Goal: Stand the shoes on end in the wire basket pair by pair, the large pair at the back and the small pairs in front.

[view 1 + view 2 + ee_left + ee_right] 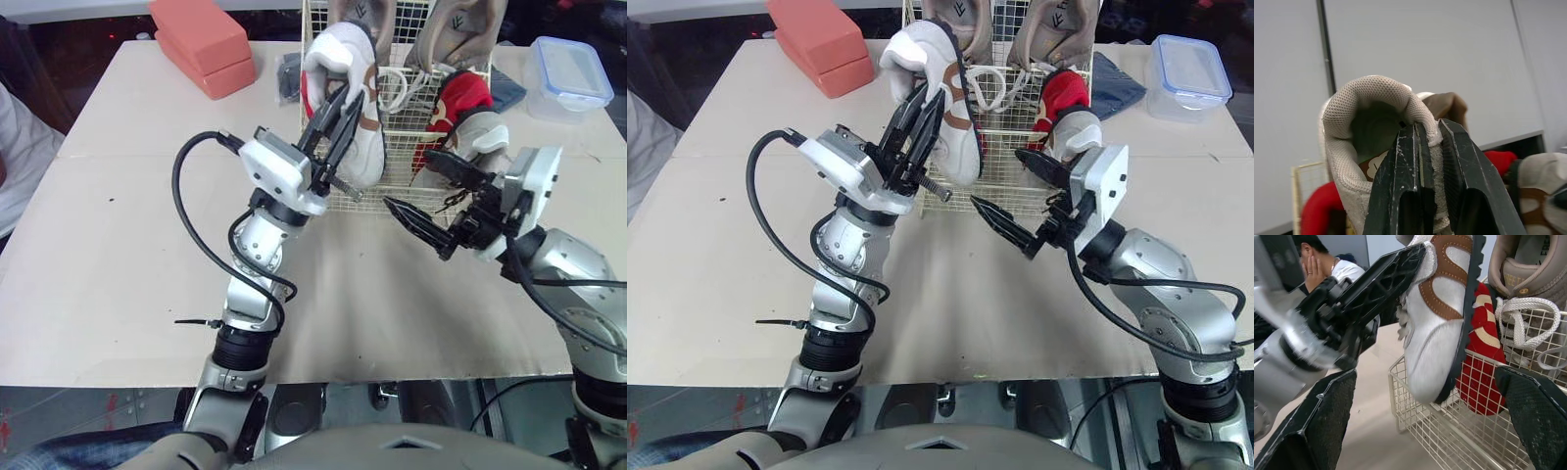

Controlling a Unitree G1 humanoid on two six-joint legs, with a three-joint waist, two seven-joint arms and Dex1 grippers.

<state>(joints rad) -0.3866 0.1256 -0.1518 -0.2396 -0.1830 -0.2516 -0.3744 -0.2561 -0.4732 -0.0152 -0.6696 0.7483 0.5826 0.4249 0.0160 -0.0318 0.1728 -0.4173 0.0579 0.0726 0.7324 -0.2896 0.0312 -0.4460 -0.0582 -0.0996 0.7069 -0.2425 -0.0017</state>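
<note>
Two tan suede shoes (460, 29) stand at the back of the wire basket (392, 196), with two red shoes (460, 103) in front of them. One white mesh shoe (358, 108) with brown trim hangs over the basket's front-left corner, its collar pinched by the left gripper (338, 113). The right gripper (411, 183) gapes just in front of the basket.

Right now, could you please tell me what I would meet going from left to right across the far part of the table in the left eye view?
Orange blocks → white shoe → red shoe → lidded plastic box.
</note>
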